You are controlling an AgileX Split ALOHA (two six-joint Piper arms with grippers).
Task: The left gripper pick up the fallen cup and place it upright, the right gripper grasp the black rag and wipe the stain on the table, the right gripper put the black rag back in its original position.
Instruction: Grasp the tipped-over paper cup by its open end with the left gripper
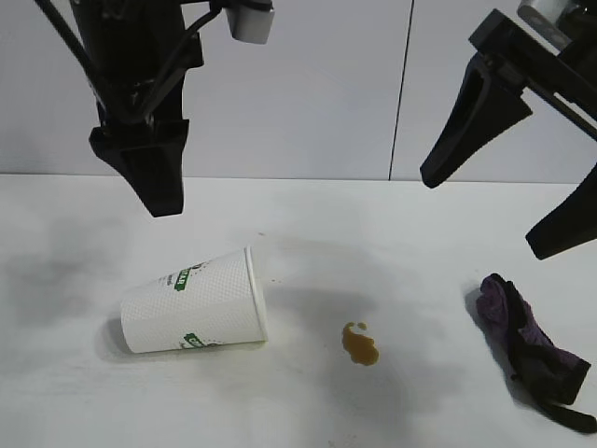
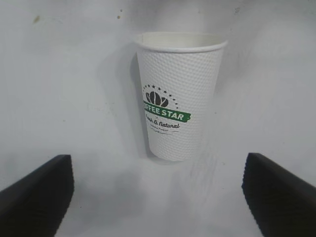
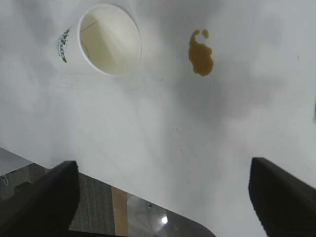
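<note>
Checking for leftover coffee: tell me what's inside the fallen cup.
The cup lies on its side; its visible inner wall looks pale, with no liquid seen. The deepest bottom is shadowed. The stain sits outside, apart.

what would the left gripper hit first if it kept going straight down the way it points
Probably the white dimpled paper cup lying on its side: the left gripper hangs above it, open fingers framing it, though depth is unclear.

The cup (image 1: 195,301) lies on its side on the table (image 1: 75,224), lower left of the exterior frame, mouth toward the centre. The stain (image 1: 360,343) sits on the table just right of centre, apart from the cup. The rag (image 1: 529,348) lies at the lower right. The left gripper (image 1: 155,177) hangs in the upper left, above the cup. The right gripper (image 1: 508,210) hangs in the upper right, above the rag.
</note>
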